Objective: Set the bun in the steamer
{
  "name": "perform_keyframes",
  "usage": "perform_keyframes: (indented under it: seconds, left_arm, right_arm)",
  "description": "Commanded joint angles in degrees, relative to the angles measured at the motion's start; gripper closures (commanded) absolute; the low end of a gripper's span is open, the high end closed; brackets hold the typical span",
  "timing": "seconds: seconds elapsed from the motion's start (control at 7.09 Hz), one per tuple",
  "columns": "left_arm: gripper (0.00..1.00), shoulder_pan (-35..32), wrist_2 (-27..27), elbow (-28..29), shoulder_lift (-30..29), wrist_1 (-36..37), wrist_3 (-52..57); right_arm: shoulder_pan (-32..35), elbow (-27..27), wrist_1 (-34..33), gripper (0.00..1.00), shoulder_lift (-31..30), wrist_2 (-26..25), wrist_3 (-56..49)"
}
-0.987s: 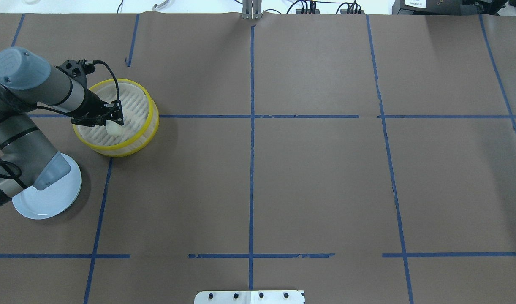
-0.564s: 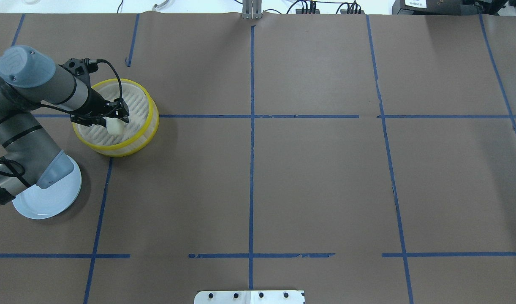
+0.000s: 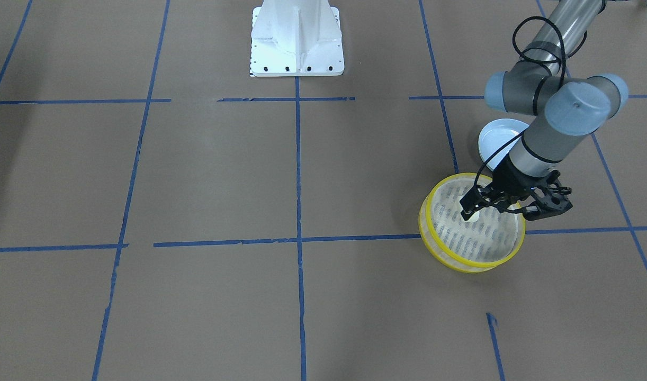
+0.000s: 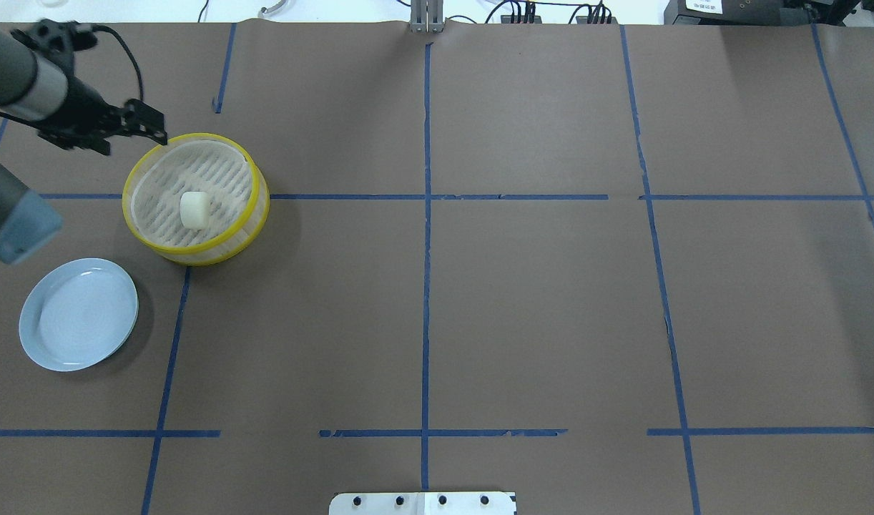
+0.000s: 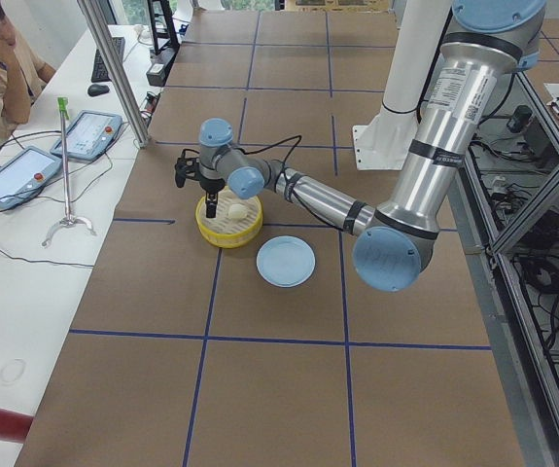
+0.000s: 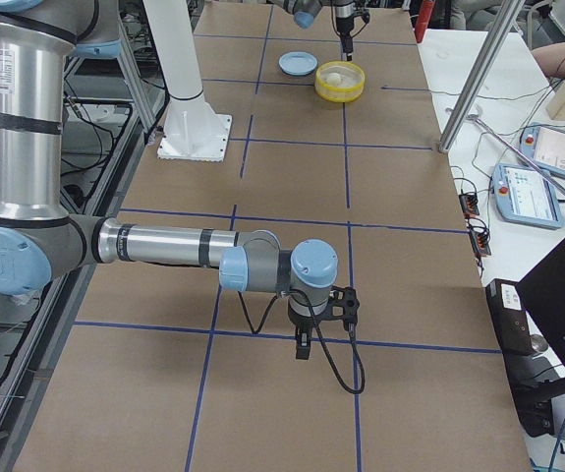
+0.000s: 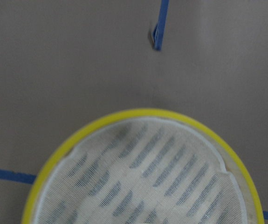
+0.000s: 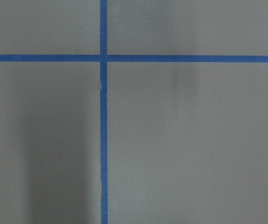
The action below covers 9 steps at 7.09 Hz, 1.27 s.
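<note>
The bun (image 4: 194, 209) lies free on the slatted floor of the yellow-rimmed steamer (image 4: 215, 247), near its middle. In the overhead view my left gripper (image 4: 151, 127) is empty and open, raised beside the steamer's far-left rim, apart from the bun. In the front-facing view the left gripper (image 3: 469, 209) shows over the steamer (image 3: 474, 267), close to the bun (image 3: 476, 215). The left wrist view shows only the steamer's rim (image 7: 138, 113) and floor and the taped table around it. My right gripper (image 6: 302, 346) hangs over bare table far from the steamer; it is open.
A pale blue plate (image 4: 79, 315) lies empty on the brown paper in front of the steamer, toward the robot. Blue tape lines cross the table. The robot's white base plate (image 3: 297, 37) stands at the table's near middle edge.
My left gripper has let go of the bun, which now rests in the steamer. The gripper has moved up and away to the far left, and the arm no longer covers the plate.
</note>
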Motion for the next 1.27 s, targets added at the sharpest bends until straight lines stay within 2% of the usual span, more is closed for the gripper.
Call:
perform_keyframes:
  seconds: [0.0, 0.14, 0.28, 0.42, 0.56, 0.85, 1.13]
  left_arm:
    - [0.01, -15.8, -8.9, 0.0, 6.6, 6.6, 27.5]
    - [0.01, -21.7, -13.3, 1.0, 11.1, 6.5, 34.6]
    - [0.01, -23.7, -13.2, 2.0, 14.2, 6.7, 40.9]
    - [0.01, -25.7, -13.1, 6.3, 14.5, 9.3, 45.9]
    - [0.01, -26.3, -13.3, 7.1, 14.7, 13.9, 50.8]
    - [0.00, -26.4, -13.5, 2.7, 17.4, 18.0, 49.0]
    - [0.00, -26.4, -14.0, 2.4, 18.4, 18.1, 47.3]
  right_arm:
    - [0.0, 0.0, 0.0, 0.00, 0.0, 0.0, 0.0]
    - [0.0, 0.0, 0.0, 0.00, 0.0, 0.0, 0.0]
    - [0.0, 0.0, 0.0, 0.00, 0.0, 0.0, 0.0]
    - [0.0, 0.0, 0.0, 0.00, 0.0, 0.0, 0.0]
    - [0.0, 0.0, 0.0, 0.00, 0.0, 0.0, 0.0]
    - [0.0, 0.0, 0.0, 0.00, 0.0, 0.0, 0.0]
    - [0.0, 0.0, 0.0, 0.00, 0.0, 0.0, 0.0]
